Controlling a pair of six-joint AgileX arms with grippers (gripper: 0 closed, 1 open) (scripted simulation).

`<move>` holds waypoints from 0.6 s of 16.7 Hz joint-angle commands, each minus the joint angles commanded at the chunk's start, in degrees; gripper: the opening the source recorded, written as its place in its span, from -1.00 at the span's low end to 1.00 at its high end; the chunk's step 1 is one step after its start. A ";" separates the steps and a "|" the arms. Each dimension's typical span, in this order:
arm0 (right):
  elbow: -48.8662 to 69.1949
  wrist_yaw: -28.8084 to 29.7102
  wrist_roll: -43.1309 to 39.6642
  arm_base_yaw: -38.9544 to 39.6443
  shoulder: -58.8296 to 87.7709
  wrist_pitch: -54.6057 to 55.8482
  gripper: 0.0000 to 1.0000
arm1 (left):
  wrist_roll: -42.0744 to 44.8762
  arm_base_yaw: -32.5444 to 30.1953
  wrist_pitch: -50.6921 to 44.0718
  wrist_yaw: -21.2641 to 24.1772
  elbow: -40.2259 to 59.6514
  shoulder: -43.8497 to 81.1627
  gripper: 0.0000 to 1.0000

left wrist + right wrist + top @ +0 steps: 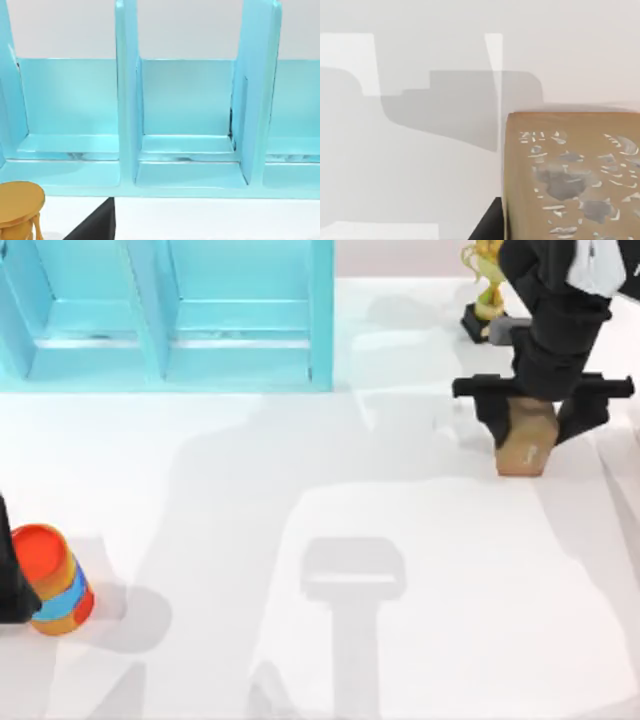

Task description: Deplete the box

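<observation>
1. The right end effector point(541, 420) hangs over the right side of the bench point(420, 570), toward the far edge, with the tan carton point(527, 440) directly beneath it. Its two dark fingers stand either side of the carton's upper part, so it appears clamped on it.
2. The carton lies straight below the right arm's wrist, its long axis running from far to near in the top view. In the right wrist view its printed tan face point(572, 175) sits very close to the camera.
3. The blue compartment box point(170, 315) stands at the far left of the bench, well apart from the carton; the compartments seen in the left wrist view point(187, 125) hold nothing.
4. The left end effector is parked at the near left edge, just beside an orange-lidded canister point(55, 580). I cannot tell its finger state.
5. A yellow figurine on a dark base point(482, 295) stands at the far right, near the right arm.
6. Judgement: the right arm is far nearer the carton, so the carton's set-down falls to it.
</observation>
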 joint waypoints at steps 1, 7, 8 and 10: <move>0.00 0.00 0.00 0.00 0.00 0.00 0.66 | 0.00 0.00 0.00 0.00 0.00 0.00 1.00; 0.00 0.00 0.00 0.00 0.00 0.00 1.00 | 0.00 0.00 0.00 0.00 0.00 0.00 1.00; 0.00 0.00 0.00 0.00 0.00 0.00 1.00 | 0.00 0.00 0.00 0.00 0.00 0.00 1.00; 0.00 0.00 0.00 0.00 0.00 0.00 1.00 | 0.00 0.00 0.00 0.00 0.00 0.00 1.00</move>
